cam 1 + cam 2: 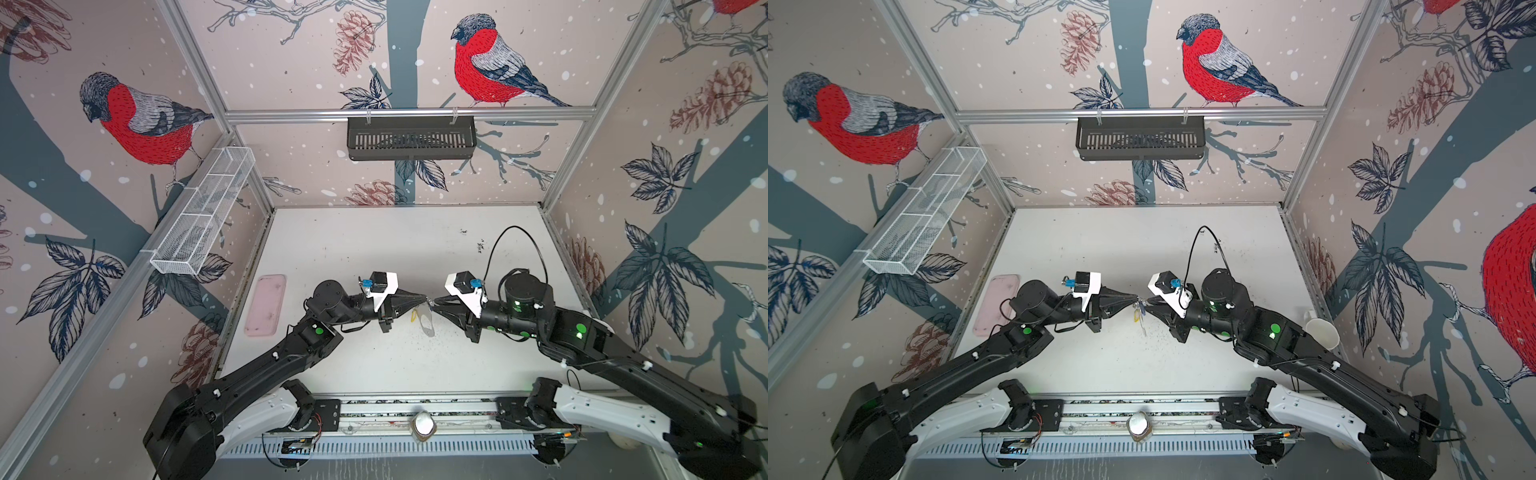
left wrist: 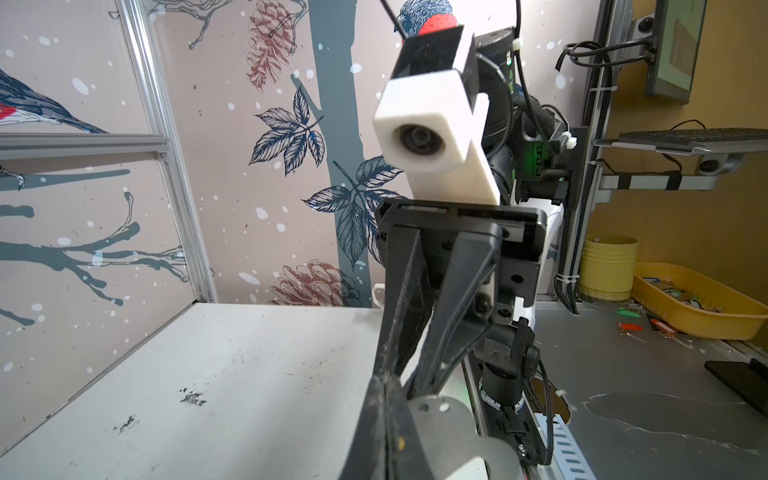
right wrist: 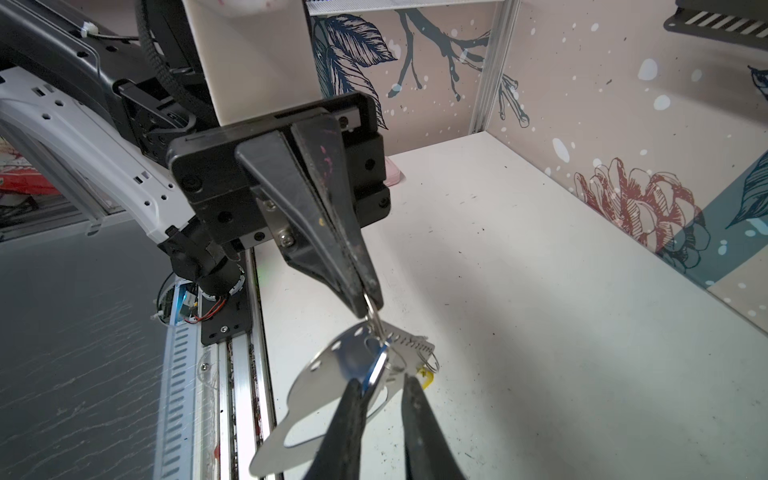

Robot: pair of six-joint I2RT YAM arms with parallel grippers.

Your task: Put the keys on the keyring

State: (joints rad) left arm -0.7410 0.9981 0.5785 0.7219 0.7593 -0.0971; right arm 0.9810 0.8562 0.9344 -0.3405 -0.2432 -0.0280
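Bright, even overhead light in both top views. Soft, faint shadows under the arms on the white table (image 1: 374, 249). Strong wide-angle stretch toward the edges, frame rails straight. Slight overall softness, no motion streaks. Right wrist view: mirror glare on the keyring (image 3: 328, 365), pale sheen on the tabletop beyond, right gripper (image 3: 382, 384) close to the lens and blurred. Left wrist view: left gripper (image 2: 384, 386) likewise soft, far room sharper and warmer.

Left hand (image 3: 368, 299) pinched tight — right hand (image 3: 381, 380) facing it, slightly parted.
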